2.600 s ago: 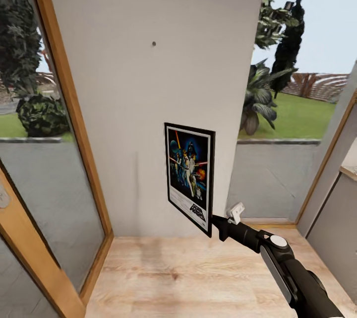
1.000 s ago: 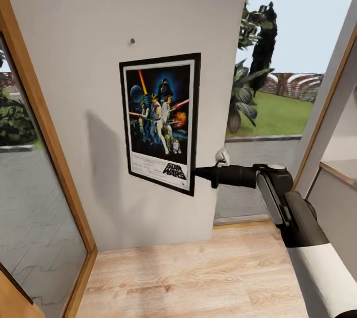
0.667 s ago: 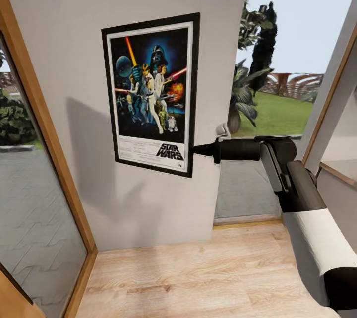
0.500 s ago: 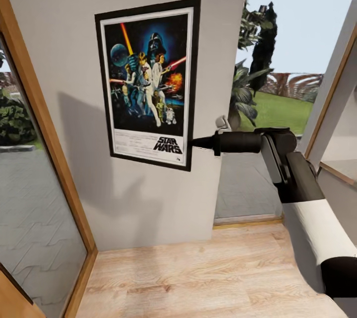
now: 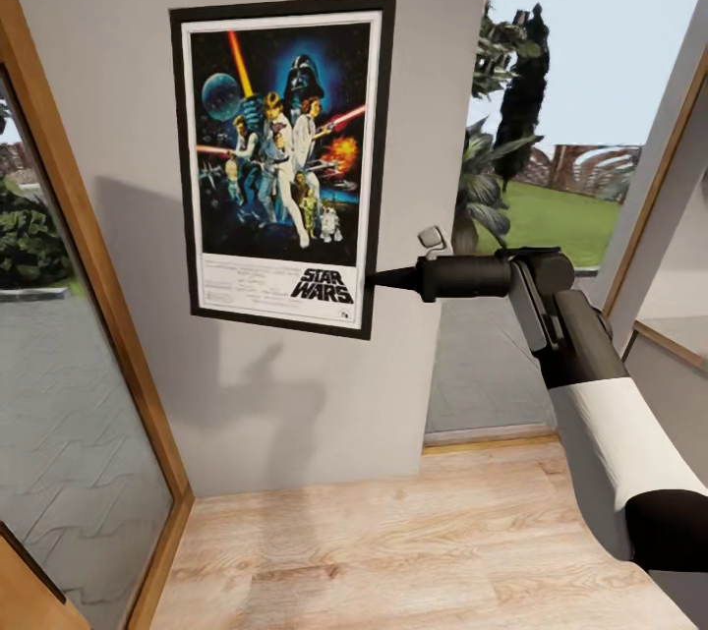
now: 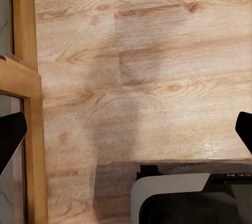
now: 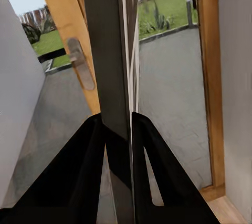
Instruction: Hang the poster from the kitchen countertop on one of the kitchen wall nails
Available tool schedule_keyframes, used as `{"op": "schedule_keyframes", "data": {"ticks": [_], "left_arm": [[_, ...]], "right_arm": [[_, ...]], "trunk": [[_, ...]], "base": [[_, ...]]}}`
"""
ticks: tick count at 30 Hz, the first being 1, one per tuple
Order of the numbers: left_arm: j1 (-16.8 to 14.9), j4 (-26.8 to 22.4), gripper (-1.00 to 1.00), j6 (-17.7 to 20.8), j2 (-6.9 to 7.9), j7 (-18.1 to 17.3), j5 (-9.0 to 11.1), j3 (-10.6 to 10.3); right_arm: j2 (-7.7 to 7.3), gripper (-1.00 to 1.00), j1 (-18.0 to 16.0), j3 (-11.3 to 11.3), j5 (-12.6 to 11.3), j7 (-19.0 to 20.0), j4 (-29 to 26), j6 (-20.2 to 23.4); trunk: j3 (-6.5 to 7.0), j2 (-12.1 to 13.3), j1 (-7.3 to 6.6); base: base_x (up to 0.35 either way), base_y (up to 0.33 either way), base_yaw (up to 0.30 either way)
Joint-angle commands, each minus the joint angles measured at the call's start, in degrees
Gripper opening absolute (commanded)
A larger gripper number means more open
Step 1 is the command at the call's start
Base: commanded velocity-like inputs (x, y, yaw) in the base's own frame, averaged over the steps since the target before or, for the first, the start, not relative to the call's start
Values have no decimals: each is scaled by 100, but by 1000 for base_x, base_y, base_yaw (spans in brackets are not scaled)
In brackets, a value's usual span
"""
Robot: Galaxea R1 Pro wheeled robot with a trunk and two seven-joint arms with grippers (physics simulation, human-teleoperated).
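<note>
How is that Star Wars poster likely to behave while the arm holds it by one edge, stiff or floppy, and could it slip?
The poster looks stiff: pinched at its lower right edge by the right gripper, it stays flat and unbent. It seems light, since one edge pinch carries it. The fingers clamp only a thin edge, so it might pivot or slip.

Wall nail hidden behind the poster (image 5: pixel 282 163); unconfirmable.
</note>
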Motion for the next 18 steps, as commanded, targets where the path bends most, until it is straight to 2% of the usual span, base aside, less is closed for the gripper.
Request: {"op": "schedule_keyframes", "data": {"ticks": [1, 6, 18], "left_arm": [[0, -7, 100, -10, -4, -33, -34, 27], [0, -7, 100, -10, -4, -33, -34, 27], [0, -7, 100, -10, -4, -33, -34, 27]], "right_arm": [[-5, -100, -7, 9, -36, 20, -6, 56], [-3, -100, -8, 9, -34, 193, -32, 54], [-28, -100, -8, 17, -25, 249, -58, -4]], "trunk": [[-12, -12, 4], [-12, -12, 4], [-12, -12, 4]], "base": [[0, 0, 0], [0, 0, 0], [0, 0, 0]]}}
